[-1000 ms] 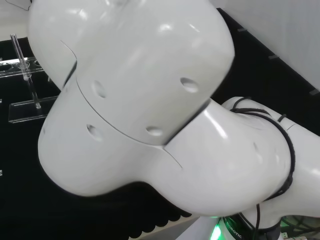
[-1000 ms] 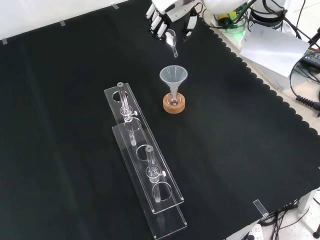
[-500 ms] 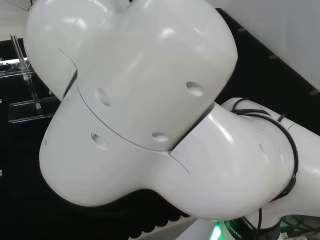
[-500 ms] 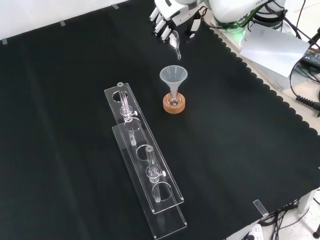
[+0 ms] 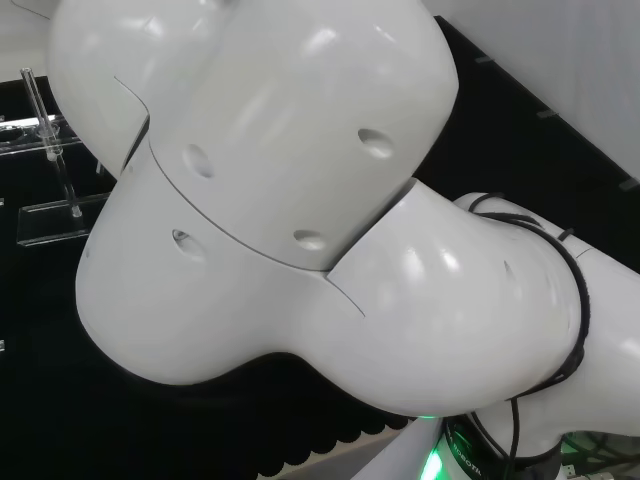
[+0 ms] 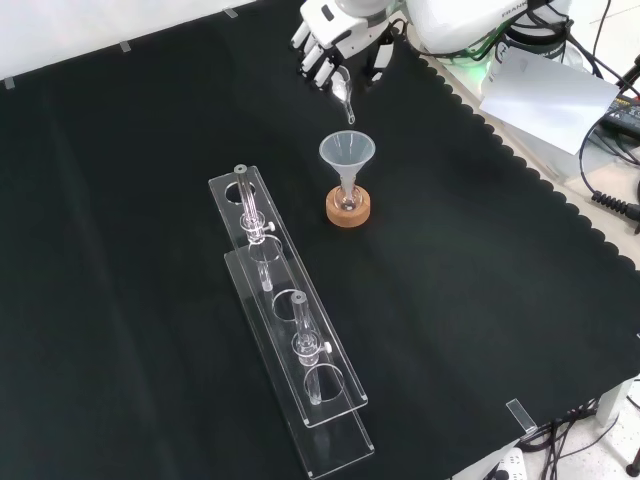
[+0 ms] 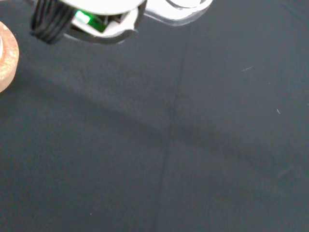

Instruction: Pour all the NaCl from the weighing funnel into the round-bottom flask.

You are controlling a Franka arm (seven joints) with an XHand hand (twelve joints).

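Observation:
In the front view the hand [image 6: 325, 35] hangs at the far end of the cloth, its fingers curled round the small clear weighing funnel [image 6: 343, 90]. The funnel's spout points down and sits just beyond and above the rim of a clear conical funnel [image 6: 347, 153]. That conical funnel stands in the neck of the small round-bottom flask [image 6: 347, 199], which rests on a cork ring [image 6: 349, 210]. I cannot tell how much NaCl the weighing funnel holds. The cork ring [image 7: 6, 55] also shows at the edge of the wrist view.
A long clear acrylic rack [image 6: 285, 310] with upright glass tubes lies near the flask in the front view; its end [image 5: 50, 150] shows in the head view beside the arm's white links [image 5: 270, 200]. The cloth's scalloped edge [image 6: 520, 175] borders paper and cables.
The hand swung slightly right with the weighing funnel, then back left; the spout now hangs a little closer to the conical funnel's rim. Flask and rack have not moved.

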